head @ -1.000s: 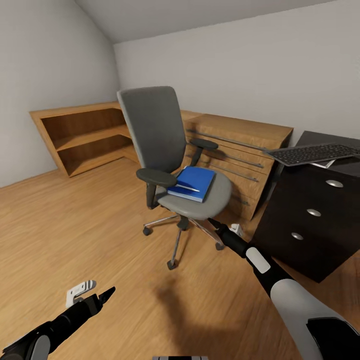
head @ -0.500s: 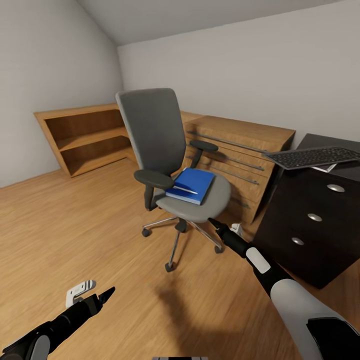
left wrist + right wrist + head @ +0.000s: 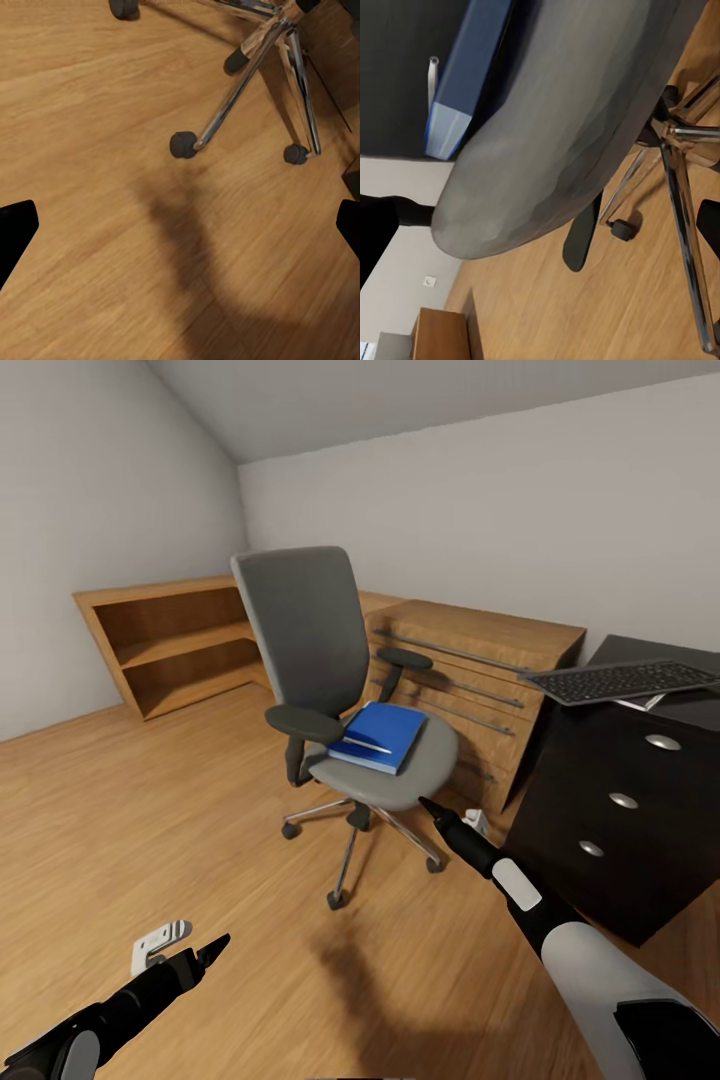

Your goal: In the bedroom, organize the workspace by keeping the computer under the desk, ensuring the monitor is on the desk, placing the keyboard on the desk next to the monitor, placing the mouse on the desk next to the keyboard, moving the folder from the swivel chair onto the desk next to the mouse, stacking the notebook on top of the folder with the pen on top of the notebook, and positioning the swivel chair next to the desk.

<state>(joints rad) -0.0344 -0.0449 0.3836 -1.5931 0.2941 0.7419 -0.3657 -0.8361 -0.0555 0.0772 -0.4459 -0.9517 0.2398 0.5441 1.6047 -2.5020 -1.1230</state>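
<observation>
The grey swivel chair (image 3: 320,660) stands mid-room on the wood floor. A blue folder (image 3: 380,735) lies on its seat with a white pen (image 3: 368,744) on top; I cannot tell whether a notebook lies between them. The keyboard (image 3: 625,681) rests on the dark desk (image 3: 620,800) at the right. My right gripper (image 3: 432,810) is open, low beside the seat's front edge; its wrist view looks up at the seat (image 3: 562,127) and folder (image 3: 472,67). My left gripper (image 3: 205,952) is open over the floor, near the chair's wheeled base (image 3: 247,75).
A wooden dresser (image 3: 480,650) with long metal handles stands behind the chair against the back wall. A low open wooden shelf (image 3: 170,635) sits at the left wall. Bare wood floor (image 3: 150,810) stretches left of the chair.
The whole head view has shifted slightly, so the camera has moved a little closer. Both arms keep their pose, and the folder and pen stay on the seat.
</observation>
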